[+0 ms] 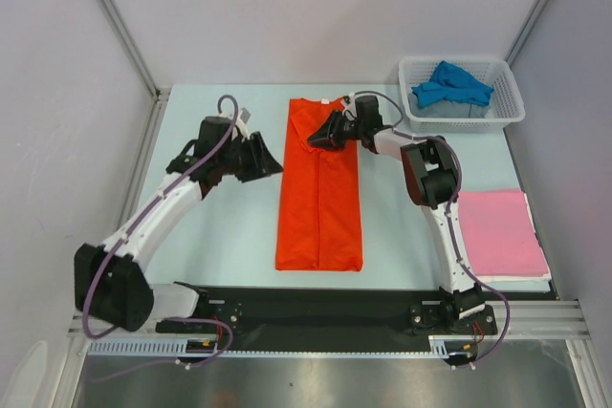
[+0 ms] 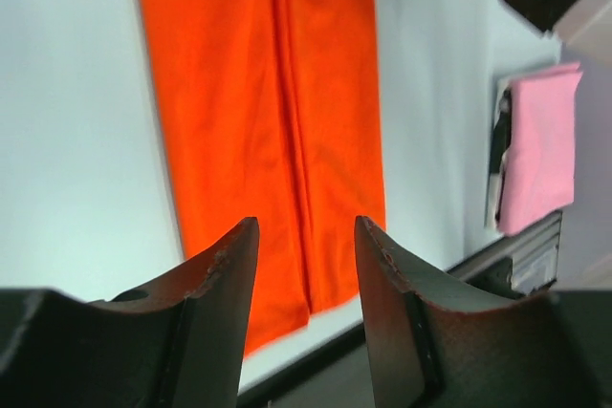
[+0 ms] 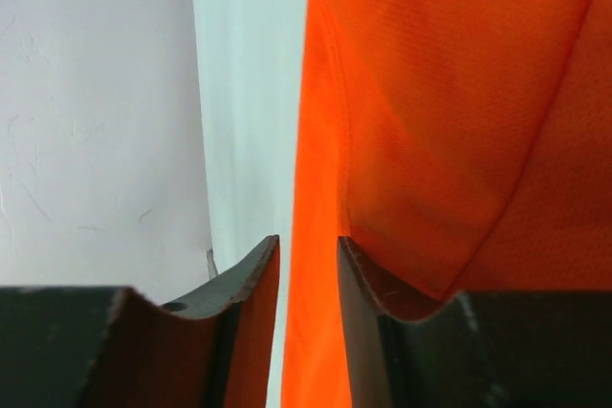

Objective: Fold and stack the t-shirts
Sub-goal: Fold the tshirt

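Observation:
The orange-red t-shirt (image 1: 320, 203) lies folded into a long strip down the middle of the table, collar at the far end. My right gripper (image 1: 314, 139) is over its far left corner, where the cloth is turned over. In the right wrist view the jaws (image 3: 308, 241) stand slightly apart with the shirt's edge (image 3: 320, 332) between them and a sliver of gap beside it. My left gripper (image 1: 273, 161) is open and empty just left of the shirt (image 2: 268, 121). The pink t-shirt (image 1: 502, 231) lies folded at the right. The blue t-shirt (image 1: 451, 85) is crumpled in the basket.
The white mesh basket (image 1: 507, 107) stands at the far right corner. The pink shirt also shows in the left wrist view (image 2: 540, 145) by the table's near edge. A black rail (image 1: 325, 308) runs along the front. Walls close in the left, back and right.

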Robot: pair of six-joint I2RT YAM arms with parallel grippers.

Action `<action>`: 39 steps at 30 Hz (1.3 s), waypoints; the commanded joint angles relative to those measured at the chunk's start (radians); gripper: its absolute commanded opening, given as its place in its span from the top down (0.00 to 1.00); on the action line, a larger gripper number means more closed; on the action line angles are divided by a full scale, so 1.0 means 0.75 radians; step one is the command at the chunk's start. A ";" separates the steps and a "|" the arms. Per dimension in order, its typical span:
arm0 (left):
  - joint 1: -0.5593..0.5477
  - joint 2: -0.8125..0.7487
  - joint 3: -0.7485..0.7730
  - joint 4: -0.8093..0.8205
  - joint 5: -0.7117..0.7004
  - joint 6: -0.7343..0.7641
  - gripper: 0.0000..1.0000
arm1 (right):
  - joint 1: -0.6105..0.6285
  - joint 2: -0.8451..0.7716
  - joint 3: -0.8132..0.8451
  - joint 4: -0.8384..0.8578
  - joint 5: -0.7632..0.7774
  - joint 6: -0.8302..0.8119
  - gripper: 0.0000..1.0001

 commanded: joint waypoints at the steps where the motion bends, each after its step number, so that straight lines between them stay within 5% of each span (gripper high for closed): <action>1: 0.050 0.190 0.139 0.352 0.154 0.127 0.50 | -0.007 -0.148 0.047 -0.009 0.056 -0.049 0.62; 5: 0.052 0.518 0.349 0.555 0.201 0.297 0.45 | -0.038 -0.119 0.067 0.091 0.052 0.057 0.57; 11: 0.077 1.068 0.863 0.457 0.205 0.434 0.51 | -0.054 -0.148 0.035 0.046 0.089 0.037 0.55; 24: 0.113 1.355 1.097 0.539 0.146 0.477 0.63 | -0.018 -0.375 -0.356 0.130 0.103 0.159 0.50; 28: 0.134 1.434 1.182 0.550 0.113 0.471 0.53 | 0.019 -0.393 -0.376 0.109 0.105 0.157 0.49; 39: 0.154 1.602 1.367 0.494 -0.030 0.377 0.51 | 0.050 -0.448 -0.524 0.209 0.103 0.221 0.49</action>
